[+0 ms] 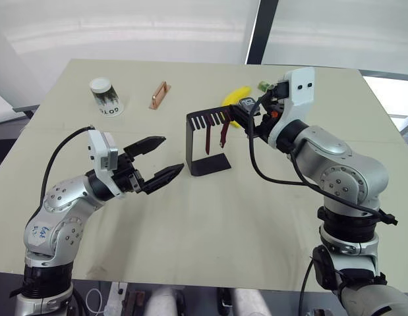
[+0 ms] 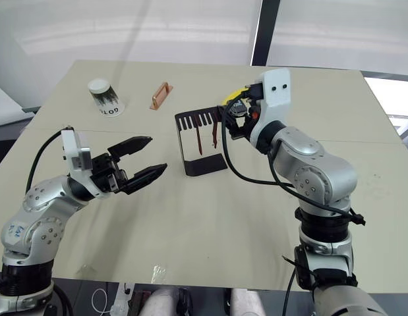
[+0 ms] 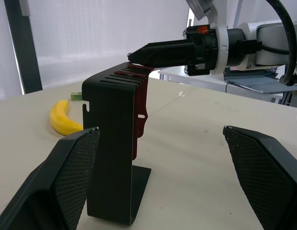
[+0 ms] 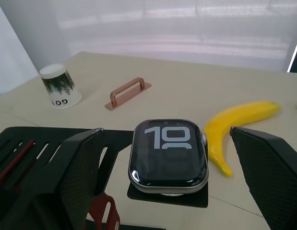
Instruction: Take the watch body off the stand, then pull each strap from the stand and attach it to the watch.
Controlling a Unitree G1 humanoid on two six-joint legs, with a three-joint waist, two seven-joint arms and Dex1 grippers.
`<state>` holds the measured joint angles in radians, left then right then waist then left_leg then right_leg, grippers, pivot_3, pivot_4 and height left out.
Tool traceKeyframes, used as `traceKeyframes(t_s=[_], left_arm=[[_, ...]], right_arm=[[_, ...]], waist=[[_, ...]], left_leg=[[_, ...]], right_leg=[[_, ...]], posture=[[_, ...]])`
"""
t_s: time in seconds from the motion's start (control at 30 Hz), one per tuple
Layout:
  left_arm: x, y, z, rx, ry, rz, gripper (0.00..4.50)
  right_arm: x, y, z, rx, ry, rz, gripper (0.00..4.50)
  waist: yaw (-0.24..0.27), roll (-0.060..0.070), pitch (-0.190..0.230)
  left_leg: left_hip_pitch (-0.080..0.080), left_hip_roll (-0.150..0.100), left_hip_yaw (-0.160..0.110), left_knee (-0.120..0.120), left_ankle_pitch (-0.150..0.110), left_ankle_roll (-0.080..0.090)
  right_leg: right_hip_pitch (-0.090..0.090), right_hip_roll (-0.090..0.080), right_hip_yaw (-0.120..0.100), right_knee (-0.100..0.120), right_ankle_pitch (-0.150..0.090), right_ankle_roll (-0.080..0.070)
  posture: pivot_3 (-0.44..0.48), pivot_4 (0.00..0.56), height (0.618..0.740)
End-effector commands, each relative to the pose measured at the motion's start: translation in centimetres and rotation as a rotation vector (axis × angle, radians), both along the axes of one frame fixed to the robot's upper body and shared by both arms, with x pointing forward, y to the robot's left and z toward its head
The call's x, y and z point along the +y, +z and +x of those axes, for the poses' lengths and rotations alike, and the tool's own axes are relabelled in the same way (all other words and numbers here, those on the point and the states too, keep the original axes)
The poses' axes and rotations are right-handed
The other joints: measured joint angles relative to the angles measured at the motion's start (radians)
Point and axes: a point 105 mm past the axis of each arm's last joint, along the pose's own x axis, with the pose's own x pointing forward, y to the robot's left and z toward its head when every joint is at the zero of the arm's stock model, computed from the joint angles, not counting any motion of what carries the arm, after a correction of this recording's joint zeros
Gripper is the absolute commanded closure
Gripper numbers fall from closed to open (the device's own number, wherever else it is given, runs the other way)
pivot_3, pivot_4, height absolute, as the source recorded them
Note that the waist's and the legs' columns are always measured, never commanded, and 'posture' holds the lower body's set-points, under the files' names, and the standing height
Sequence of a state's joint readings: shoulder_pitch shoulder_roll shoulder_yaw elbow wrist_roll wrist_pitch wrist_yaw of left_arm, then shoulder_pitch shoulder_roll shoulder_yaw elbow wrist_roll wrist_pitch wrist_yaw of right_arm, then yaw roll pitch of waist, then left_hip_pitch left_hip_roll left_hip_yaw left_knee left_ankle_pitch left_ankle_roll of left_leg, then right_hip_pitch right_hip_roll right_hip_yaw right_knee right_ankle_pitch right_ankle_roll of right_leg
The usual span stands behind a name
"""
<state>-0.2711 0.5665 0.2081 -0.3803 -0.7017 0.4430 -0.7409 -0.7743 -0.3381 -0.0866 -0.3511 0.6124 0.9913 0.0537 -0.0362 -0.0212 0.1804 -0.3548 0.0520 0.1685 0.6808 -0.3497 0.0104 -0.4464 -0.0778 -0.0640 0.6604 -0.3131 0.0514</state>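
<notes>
Black sheet-metal stand (image 1: 205, 141) upright near the middle of the pale counter (image 1: 210, 217), watch body (image 4: 168, 155) lying face up on the end of its top arm, two maroon straps (image 1: 215, 138) hanging from the slots. Right pincer (image 4: 172, 187) at the stand's 2 o'clock, fingers spread wide on either side of the watch body without touching it. Left pincer (image 1: 157, 161) at the stand's 8 o'clock, above the counter, fingers apart and gripping nothing; banana (image 4: 239, 129), copper handle (image 1: 159, 95) and upturned paper cup (image 1: 106, 97) farther back toward 12 and 10 o'clock.

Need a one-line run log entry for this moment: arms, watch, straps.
right gripper: open, astride watch body | watch body: on stand | straps: both hanging on stand | left gripper: open, short of stand
</notes>
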Motion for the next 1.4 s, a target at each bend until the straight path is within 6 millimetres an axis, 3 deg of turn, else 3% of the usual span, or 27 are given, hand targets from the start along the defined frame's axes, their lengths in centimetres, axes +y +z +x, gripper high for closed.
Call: traceKeyframes(t_s=[0.03,0.17,0.2,0.43,0.63,0.8,0.9,1.03,1.13,1.2,1.3,1.4], left_arm=[[-0.2,1.1,-0.6,-0.062,0.003,0.006,0.0],[-0.2,1.1,-0.6,-0.071,0.005,0.029,0.0],[-0.1,1.3,-0.5,-0.076,0.008,0.03,0.0],[0.4,1.9,-0.1,-0.094,0.026,0.037,0.0],[0.2,1.8,0.1,-0.094,0.014,0.036,0.0],[-0.5,1.5,0.1,-0.081,-0.029,0.038,0.0],[-0.9,1.3,0.0,-0.079,-0.067,0.039,0.0],[-2.0,0.6,-0.4,-0.086,-0.157,0.097,0.0],[-2.5,0.2,-0.6,-0.078,-0.198,0.107,0.0],[-3.0,-0.4,-0.8,-0.068,-0.236,0.13,0.0],[-3.3,-0.8,-1.0,-0.063,-0.252,0.134,0.0],[-3.2,-1.0,-1.0,-0.06,-0.252,0.136,0.0]], right_arm=[[0.2,0.6,-0.4,-0.033,0.019,0.002,0.84],[0.9,0.9,-0.7,-0.083,0.049,-0.067,2.68],[1.0,1.0,-0.6,-0.072,0.053,-0.029,2.89],[0.7,2.0,-0.8,-0.091,0.059,0.018,2.89],[0.5,3.9,-2.1,-0.161,0.122,0.1,2.89],[-2.3,6.2,-4.5,-0.272,0.13,0.179,2.89],[-4.7,5.5,-5.7,-0.28,0.072,0.167,2.89],[-8.9,0.8,-6.9,-0.154,-0.096,0.08,2.89],[-12.4,-4.3,-7.7,-0.003,-0.24,0.027,2.89],[-15.2,-9.2,-8.5,0.132,-0.382,-0.012,2.89],[-16.3,-13.2,-9.5,0.236,-0.443,-0.049,2.89],[-16.7,-15.9,-10.0,0.287,-0.487,-0.072,2.89]], waist=[[0.0,0.0,0.0],[0.0,0.0,0.0],[-0.001,0.0,0.0],[-0.005,0.0,0.0],[-0.006,0.0,0.0],[0.001,0.0,0.0],[0.008,0.0,0.0],[0.014,0.0,0.0],[0.011,0.0,0.0],[0.01,0.0,0.0],[0.005,0.0,0.0],[-0.007,0.0,0.0]], left_leg=[[0.0,0.0,0.0,0.0,0.0,0.0],[0.0,0.0,0.0,0.0,0.0,0.0],[0.0,0.0,0.0,0.0,0.0,0.0],[0.0,0.0,0.0,-0.001,0.0,0.0],[0.0,0.0,-0.001,-0.001,0.0,0.0],[-0.001,0.0,-0.002,-0.001,0.0,0.0],[-0.002,0.0,-0.003,-0.001,-0.001,0.0],[-0.003,-0.001,-0.006,-0.002,-0.001,0.001],[-0.005,-0.002,-0.006,-0.002,-0.001,0.002],[-0.004,-0.002,-0.006,-0.002,-0.001,0.002],[-0.003,-0.002,-0.006,-0.002,0.0,0.001],[-0.001,-0.001,-0.001,-0.002,0.001,0.001]], right_leg=[[0.0,0.0,0.0,0.0,0.0,0.0],[0.0,0.0,0.0,0.0,0.0,0.0],[0.0,0.0,0.0,0.0,0.0,0.0],[0.0,0.0,0.0,-0.001,0.0,0.0],[0.0,0.0,0.0,-0.001,0.0,0.0],[0.0,0.0,-0.001,-0.002,0.0,0.0],[0.0,0.0,-0.002,-0.003,0.0,0.0],[0.002,0.0,-0.004,-0.005,0.0,0.001],[0.002,-0.001,-0.003,-0.007,0.001,0.002],[0.002,0.0,-0.003,-0.007,0.001,0.002],[0.002,0.0,-0.002,-0.007,0.001,0.002],[0.003,0.001,0.002,-0.006,0.001,0.002]], posture=[[0.0,0.15,0.725],[0.0,0.15,0.725],[0.0,0.15,0.725],[0.0,0.15,0.725],[0.0,0.15,0.725],[0.0,0.15,0.725],[0.0,0.15,0.725],[0.0,0.15,0.725],[0.0,0.15,0.725],[0.0,0.15,0.725],[0.0,0.15,0.725],[0.0,0.15,0.725]])
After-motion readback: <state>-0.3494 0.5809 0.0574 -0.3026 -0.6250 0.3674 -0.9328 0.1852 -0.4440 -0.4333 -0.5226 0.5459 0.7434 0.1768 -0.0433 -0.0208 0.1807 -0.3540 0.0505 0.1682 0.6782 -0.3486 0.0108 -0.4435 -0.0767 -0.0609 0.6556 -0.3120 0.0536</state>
